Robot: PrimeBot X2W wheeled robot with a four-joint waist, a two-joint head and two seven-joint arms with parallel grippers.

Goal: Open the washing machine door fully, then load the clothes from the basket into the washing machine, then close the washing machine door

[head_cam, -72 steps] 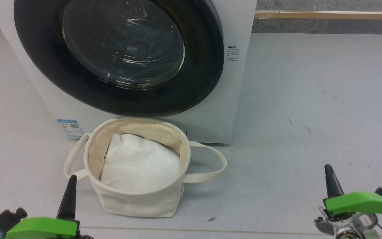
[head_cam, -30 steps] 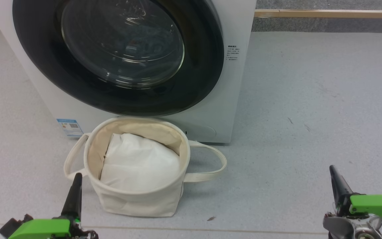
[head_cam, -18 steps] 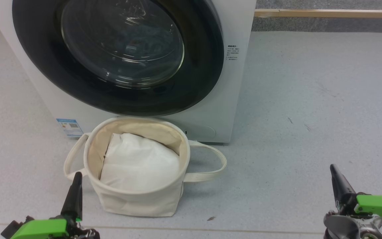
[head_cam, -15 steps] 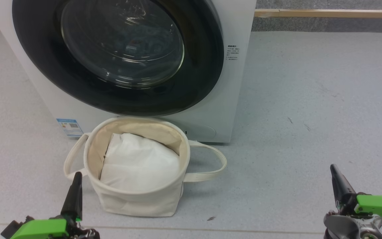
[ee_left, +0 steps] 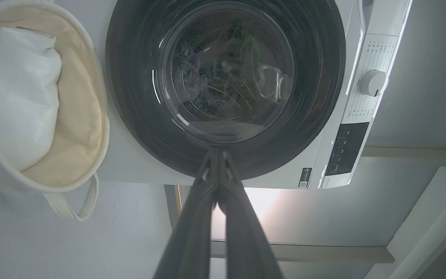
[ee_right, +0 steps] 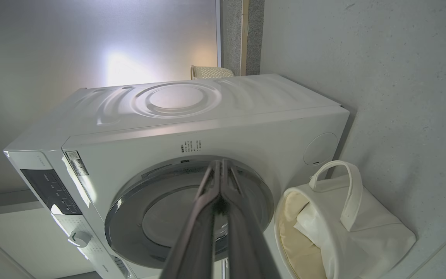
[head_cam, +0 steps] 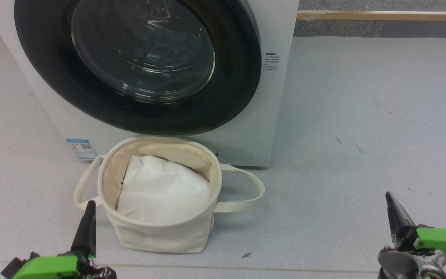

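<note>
The washing machine (head_cam: 277, 97) stands straight ahead, white, with its door (head_cam: 238, 77) shut flat against the front; the black rim and the glass bowl face me. Against its base sits the cream basket (head_cam: 161, 236), holding white padding (head_cam: 161, 190). The clothes are hidden. My left gripper (head_cam: 90, 205) is low at the basket's left, shut and empty. My right gripper (head_cam: 389, 197) is far to the right over the floor, also shut and empty. The left wrist view shows the left gripper (ee_left: 217, 153) pointing at the door (ee_left: 130, 97); the right wrist view shows the right gripper (ee_right: 219, 162) doing the same.
Grey floor (head_cam: 362, 116) stretches wide to the washer's right. A wooden strip (head_cam: 381, 16) runs along the wall at the back. The basket's loop handle (head_cam: 250, 190) lies out to the right. The control knob (ee_left: 374, 82) sits on the washer's panel.
Since the oldest frame both grippers have drifted slightly right in the head view. Over the last half second nothing has moved.
</note>
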